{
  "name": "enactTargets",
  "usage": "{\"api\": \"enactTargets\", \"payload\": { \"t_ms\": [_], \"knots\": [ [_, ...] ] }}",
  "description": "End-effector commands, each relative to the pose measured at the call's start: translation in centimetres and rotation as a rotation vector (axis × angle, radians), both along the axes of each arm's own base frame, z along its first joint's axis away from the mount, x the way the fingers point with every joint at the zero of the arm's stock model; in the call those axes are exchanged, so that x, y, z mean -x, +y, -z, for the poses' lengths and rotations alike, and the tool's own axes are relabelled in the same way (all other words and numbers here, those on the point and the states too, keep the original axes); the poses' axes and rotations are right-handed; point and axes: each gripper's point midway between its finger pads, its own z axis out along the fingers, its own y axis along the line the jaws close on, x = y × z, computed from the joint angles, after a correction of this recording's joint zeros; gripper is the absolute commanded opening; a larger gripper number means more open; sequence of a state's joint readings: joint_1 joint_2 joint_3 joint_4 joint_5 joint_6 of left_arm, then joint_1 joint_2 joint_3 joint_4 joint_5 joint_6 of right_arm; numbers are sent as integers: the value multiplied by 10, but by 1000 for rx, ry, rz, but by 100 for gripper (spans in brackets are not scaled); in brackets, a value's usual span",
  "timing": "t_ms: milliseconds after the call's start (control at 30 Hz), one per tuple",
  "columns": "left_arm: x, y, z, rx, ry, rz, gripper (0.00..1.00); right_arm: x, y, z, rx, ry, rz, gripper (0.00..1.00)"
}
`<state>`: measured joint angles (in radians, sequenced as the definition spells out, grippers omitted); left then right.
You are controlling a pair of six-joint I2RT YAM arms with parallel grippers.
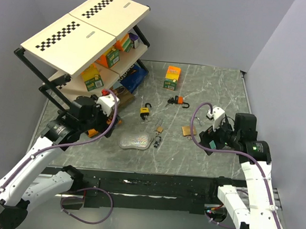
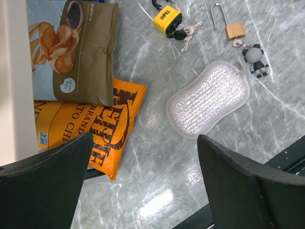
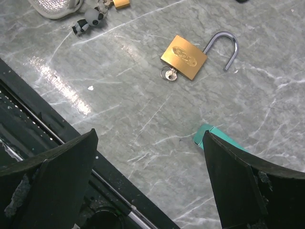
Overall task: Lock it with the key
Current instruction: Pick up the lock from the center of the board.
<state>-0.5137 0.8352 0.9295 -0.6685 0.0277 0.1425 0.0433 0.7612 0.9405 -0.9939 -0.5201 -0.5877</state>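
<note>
Right claw (image 3: 150, 143) wide — brass padlock (image 3: 183, 57) near

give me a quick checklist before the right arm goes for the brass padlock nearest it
1. right gripper open: ok.
2. brass padlock with its shackle swung open, ready to lock: ok.
3. key seated in the padlock's keyhole: ok.
4. Padlock lying apart from other things: ok, the teal box does not touch it.
5. Padlock between the right fingers: not ok, it lies ahead of them.
6. left gripper open, holding nothing: ok.
</note>
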Motion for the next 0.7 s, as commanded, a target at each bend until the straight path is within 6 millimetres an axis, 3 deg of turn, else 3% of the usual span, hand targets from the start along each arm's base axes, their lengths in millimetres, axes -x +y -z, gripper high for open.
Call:
{"api": "enactTargets", "payload": {
  "t_ms": [0, 133, 300, 500, 667],
  "knots": [
    [-11, -4, -7, -22, -23, 19, 96, -7, 4, -8, -39, 20, 37, 100],
    [-7, -17, -15, -21, -27, 130, 96, -15, 1, -17, -60, 73, 117, 100],
    [-10, -28, -25, -6, -66, 194, 96, -20, 0, -9, -87, 182, 203, 100],
    [-25, -46, -28, 25, -70, 231, 96, -51, -9, 20, -3, 238, 373, 100],
    [-45, -63, -37, 78, -130, 241, 96, -65, 1, 48, 105, 287, 357, 100]
  ]
}}
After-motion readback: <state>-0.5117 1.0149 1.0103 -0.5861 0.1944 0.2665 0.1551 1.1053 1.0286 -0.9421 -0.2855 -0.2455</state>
